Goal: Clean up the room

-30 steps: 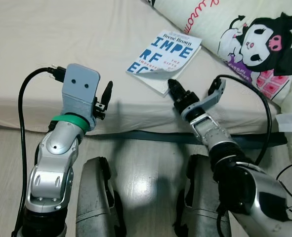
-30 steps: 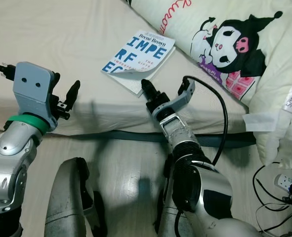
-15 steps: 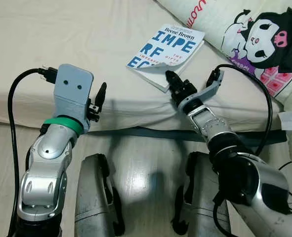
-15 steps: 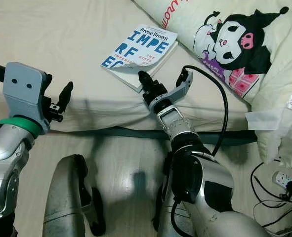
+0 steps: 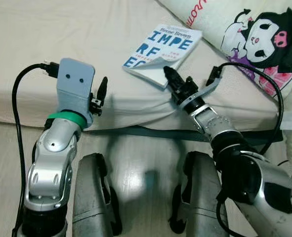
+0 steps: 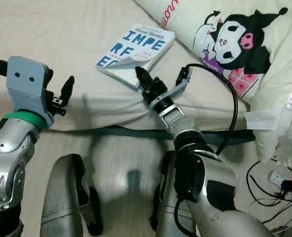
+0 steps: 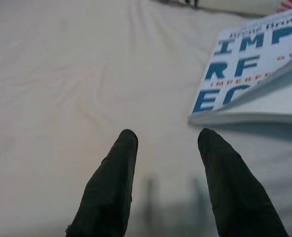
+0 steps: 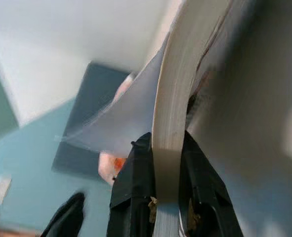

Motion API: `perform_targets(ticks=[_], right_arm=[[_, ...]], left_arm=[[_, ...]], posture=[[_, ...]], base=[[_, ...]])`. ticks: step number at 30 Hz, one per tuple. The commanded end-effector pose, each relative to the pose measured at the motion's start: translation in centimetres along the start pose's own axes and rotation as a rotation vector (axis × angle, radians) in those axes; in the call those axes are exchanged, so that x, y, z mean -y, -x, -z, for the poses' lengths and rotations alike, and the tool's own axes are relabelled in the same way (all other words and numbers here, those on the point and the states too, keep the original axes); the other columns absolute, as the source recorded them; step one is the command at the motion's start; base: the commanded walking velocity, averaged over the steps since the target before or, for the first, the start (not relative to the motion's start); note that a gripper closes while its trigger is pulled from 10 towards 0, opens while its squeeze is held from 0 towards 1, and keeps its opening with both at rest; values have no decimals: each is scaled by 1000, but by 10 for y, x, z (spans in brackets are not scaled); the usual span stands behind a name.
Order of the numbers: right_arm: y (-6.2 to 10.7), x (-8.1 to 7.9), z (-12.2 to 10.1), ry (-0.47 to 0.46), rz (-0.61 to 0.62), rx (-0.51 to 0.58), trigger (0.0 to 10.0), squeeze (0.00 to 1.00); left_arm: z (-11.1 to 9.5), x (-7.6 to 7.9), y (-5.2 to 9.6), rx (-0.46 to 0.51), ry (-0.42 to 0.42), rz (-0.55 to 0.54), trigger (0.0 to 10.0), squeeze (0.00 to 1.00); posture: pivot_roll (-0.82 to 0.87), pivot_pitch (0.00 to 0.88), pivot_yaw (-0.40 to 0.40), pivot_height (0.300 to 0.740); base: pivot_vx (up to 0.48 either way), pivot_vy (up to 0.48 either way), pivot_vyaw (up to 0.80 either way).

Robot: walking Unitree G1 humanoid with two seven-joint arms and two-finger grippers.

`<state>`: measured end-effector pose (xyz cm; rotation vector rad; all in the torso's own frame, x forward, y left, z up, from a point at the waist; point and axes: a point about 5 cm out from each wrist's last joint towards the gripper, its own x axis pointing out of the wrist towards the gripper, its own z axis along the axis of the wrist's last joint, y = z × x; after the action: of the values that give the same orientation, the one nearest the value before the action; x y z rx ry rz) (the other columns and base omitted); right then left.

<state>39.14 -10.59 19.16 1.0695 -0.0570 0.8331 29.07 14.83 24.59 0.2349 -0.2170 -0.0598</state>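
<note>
Pinching the thick page edge of the paperback book (image 5: pixel 161 50), the right gripper (image 8: pixel 158 197) has reached it on the cream, wrinkled bed sheet (image 5: pixel 47 39); the left gripper (image 7: pixel 163 143) hovers spread beside it.

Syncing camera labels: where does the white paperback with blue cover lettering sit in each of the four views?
Left eye view: white paperback with blue lettering, upper centre on the cream bed sheet.
Right eye view: book, upper centre.
Left wrist view: book, upper right, beyond the left gripper.
Right wrist view: its page edge, clamped in the right gripper.
Shared landmark: the curled cover corner.
</note>
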Motion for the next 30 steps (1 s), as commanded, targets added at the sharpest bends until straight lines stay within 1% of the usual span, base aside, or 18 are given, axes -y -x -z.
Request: perform_targets(ticks=[1, 4, 7, 8, 11, 12, 13, 15, 16, 17, 18, 19, 20, 21, 24, 26, 28, 30], right_arm=[[-3, -16, -6, 48, -158, -33, 0, 0], [0, -22, -7, 70, -205, -53, 0, 0], [10, -36, -7, 81, -260, -53, 0, 0], [19, -43, -6, 78, -275, -46, 4784, 0], [24, -48, -4, 74, -283, -41, 4784, 0], [32, -50, -1, 75, -277, -36, 10000, 0], [32, -50, -1, 75, -277, -36, 10000, 0], [49, -51, 2, 83, -250, -11, 10000, 0], [49, -51, 2, 83, -250, -11, 10000, 0], [58, -51, 2, 101, -231, 3, 10000, 0], [58, -51, 2, 101, -231, 3, 10000, 0], [65, -50, -1, 114, -212, 27, 10000, 0], [65, -50, -1, 114, -212, 27, 10000, 0], [72, -50, -5, 142, -187, 44, 10000, 0], [80, -51, -10, 180, -138, 72, 10000, 0], [80, -51, -10, 180, -138, 72, 10000, 0], [85, -54, -17, 203, -126, 93, 10000, 0], [85, -54, -17, 203, -126, 93, 10000, 0]], left_arm=[[2, 6, -5, 19, 24, -2, 10000, 0], [1, 9, -9, 31, 37, -2, 10000, 0], [0, 14, -13, 51, 59, -6, 10000, 0], [-1, 15, -16, 61, 67, -14, 10000, 0], [-1, 14, -18, 69, 71, -20, 10000, 0], [-2, 10, -20, 80, 65, -38, 10000, 0], [-2, 10, -20, 80, 65, -38, 10000, 0], [-3, -4, -22, 101, 55, -88, 10000, 0], [-3, -4, -22, 101, 55, -88, 10000, 0], [-4, -12, -23, 109, 58, -109, 10000, 0], [-4, -12, -23, 109, 58, -109, 10000, 0], [-3, -17, -23, 114, 68, -118, 10000, 0], [-3, -17, -23, 114, 68, -118, 10000, 0], [-2, -20, -22, 117, 80, -114, 10000, 0], [2, -20, -21, 117, 87, -107, 10000, 0], [2, -20, -21, 117, 87, -107, 10000, 0], [9, -12, -23, 104, 87, -102, 10000, 0], [9, -12, -23, 104, 87, -102, 10000, 0]], posture=[[120, 233, 5, 455], [95, 205, -5, 455], [56, 157, -19, 455], [34, 125, -22, 455], [34, 125, -22, 455], [15, 91, -22, 455], [15, 91, -22, 455], [0, 60, -15, 455], [0, 60, -15, 455], [-6, 42, -10, 455], [-6, 42, -10, 455], [-12, 27, -4, 455], [-12, 27, -4, 455], [-16, 13, 0, 455], [-19, 1, 1, 455], [-19, 1, 1, 455], [-34, 0, -14, 455], [-34, 0, -14, 455]], base=[[0, 0, 0], [0, 0, 0], [0, 0, 0], [0, 0, 0], [0, 0, 0], [0, 0, 0], [0, 0, 0], [0, 0, 0], [0, 0, 0], [0, 0, 0], [0, 0, 0], [0, 0, 0], [0, 0, 0], [0, 0, 0], [0, 0, 0], [0, 0, 0], [0, 0, 0], [0, 0, 0]])
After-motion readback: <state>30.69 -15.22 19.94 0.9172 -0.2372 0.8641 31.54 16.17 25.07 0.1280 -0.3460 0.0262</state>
